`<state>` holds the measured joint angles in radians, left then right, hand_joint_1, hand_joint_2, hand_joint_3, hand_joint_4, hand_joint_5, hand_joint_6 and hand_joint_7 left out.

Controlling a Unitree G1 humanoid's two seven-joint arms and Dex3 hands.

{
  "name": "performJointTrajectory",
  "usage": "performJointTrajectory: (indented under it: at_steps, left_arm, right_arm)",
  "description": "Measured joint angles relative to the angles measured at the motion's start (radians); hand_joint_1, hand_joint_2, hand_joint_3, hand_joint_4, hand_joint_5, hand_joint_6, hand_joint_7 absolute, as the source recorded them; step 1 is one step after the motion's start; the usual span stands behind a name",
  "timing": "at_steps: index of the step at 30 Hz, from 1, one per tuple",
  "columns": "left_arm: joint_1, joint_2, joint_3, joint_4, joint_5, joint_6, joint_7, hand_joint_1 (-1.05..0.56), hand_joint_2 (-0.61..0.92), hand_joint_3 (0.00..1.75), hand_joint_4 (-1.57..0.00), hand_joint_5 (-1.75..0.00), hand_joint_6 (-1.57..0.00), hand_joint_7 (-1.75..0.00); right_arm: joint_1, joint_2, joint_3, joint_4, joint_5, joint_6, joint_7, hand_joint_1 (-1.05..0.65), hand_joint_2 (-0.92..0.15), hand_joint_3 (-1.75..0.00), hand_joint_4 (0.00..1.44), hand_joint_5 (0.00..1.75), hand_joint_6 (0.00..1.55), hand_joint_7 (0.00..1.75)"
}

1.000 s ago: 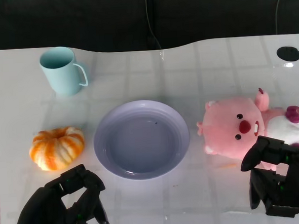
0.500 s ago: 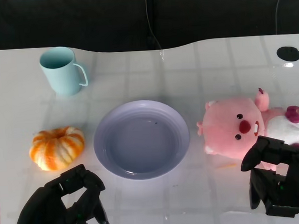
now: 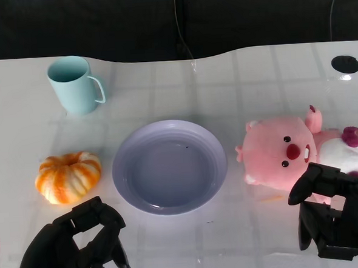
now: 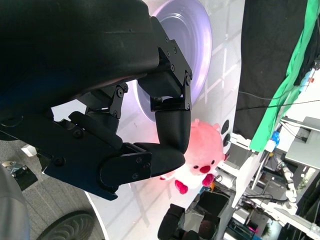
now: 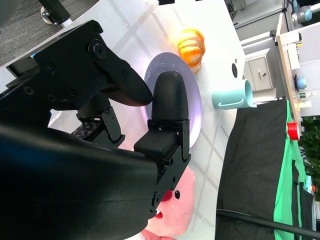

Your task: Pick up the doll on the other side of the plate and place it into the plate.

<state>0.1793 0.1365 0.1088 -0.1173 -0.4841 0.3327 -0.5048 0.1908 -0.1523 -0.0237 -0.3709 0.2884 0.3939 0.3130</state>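
Your soft pink plush doll (image 3: pixel 290 154) lies on the white counter (image 3: pixel 237 88) near its right edge, beside the round lilac plate (image 3: pixel 169 167). Your right hand (image 3: pixel 336 218) hovers just near it, fingers shut, holding nothing. Your left hand (image 3: pixel 76 246) is shut and holds nothing too.

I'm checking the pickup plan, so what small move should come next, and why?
Probably ease the right hand forward over the pink doll. The doll lies untouched on the table beside the empty plate, and that hand sits just short of it, holding nothing.
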Motion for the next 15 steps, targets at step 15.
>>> performJointTrajectory:
  at_steps: [15]
  left_arm:
    - [0.000, 0.001, 0.001, 0.000, 0.000, 0.002, 0.000, -0.48, 0.72, 0.63, -0.74, -1.68, -0.72, -1.30]
  right_arm:
    - [0.017, -0.005, 0.040, 0.078, -0.164, -0.333, 0.000, -0.16, -0.55, -0.94, 0.58, 1.35, 0.47, 1.05]
